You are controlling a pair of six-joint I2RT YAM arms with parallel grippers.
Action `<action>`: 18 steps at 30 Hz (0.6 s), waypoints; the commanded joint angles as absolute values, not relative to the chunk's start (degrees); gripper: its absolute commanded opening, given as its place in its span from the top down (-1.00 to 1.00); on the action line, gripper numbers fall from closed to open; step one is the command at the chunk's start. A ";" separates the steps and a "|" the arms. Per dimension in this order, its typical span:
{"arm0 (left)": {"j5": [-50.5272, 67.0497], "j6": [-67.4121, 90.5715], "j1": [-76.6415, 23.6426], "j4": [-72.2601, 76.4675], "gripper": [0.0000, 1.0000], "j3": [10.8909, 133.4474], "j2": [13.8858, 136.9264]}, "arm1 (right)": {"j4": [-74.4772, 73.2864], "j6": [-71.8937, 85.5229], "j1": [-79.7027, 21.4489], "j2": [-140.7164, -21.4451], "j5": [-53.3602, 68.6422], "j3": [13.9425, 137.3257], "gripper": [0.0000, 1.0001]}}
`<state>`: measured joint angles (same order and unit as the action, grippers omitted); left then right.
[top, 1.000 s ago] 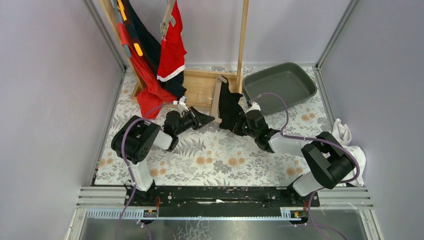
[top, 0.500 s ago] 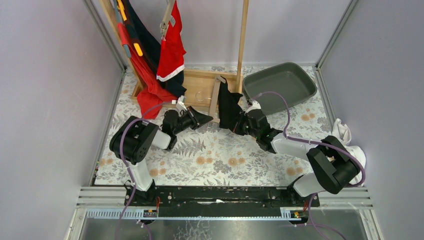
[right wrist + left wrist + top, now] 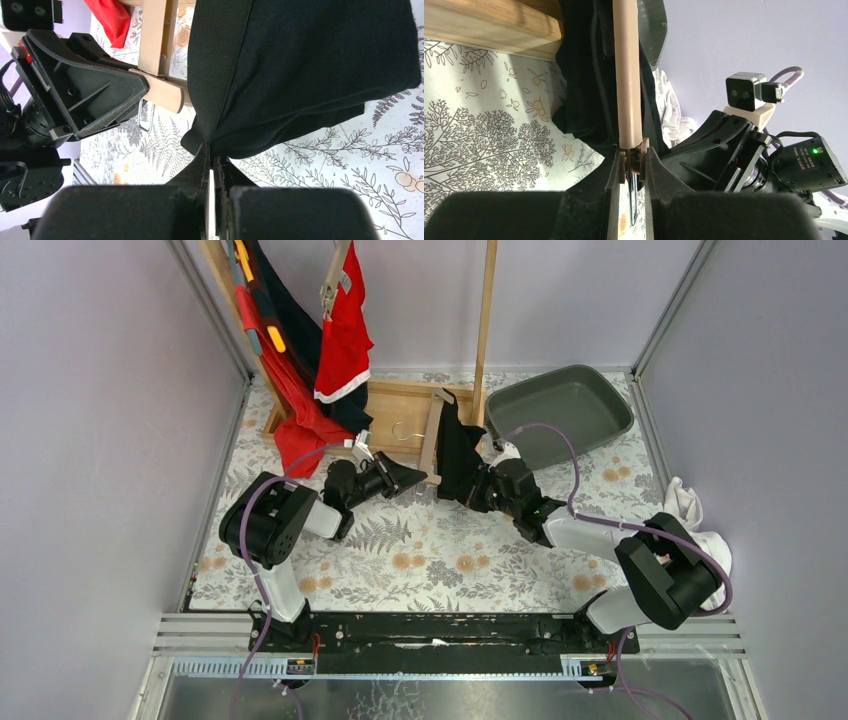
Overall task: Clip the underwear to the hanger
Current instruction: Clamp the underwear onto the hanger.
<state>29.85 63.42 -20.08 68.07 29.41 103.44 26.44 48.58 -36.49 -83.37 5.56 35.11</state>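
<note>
Left jaws: clamping the hanger (image 3: pixel 626 75) end, centre frame.
Right jaws: pinching the black underwear (image 3: pixel 310 60) by a corner.
Change: right arm is nudging the underwear slightly up-frame, against the hanger bar.
Meaning: fabric is lining up; clipping probably not yet done.

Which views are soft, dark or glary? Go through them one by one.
Top external: evenly lit, sharp, no glare, only soft shadows. Left wrist: the left gripper is a dark, out-of-focus mass at the bottom; the hanger it pinches is sharp. Right wrist: the right gripper is blurred too, and the black underwear shows almost no fold detail.
</note>
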 commanded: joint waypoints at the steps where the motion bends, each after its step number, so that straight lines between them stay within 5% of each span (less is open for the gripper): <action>1: 30.36 63.90 -19.27 74.71 1.00 28.86 103.11 | 28.64 48.92 -36.43 -79.74 7.31 34.84 1.00; 18: 25.52 65.16 -18.97 76.46 1.00 26.21 104.08 | 26.24 44.61 -36.39 -88.28 6.79 36.41 0.96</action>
<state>28.25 64.73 -19.49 69.41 26.55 103.44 26.02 47.44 -36.42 -85.03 5.67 34.33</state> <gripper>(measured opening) 0.136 0.039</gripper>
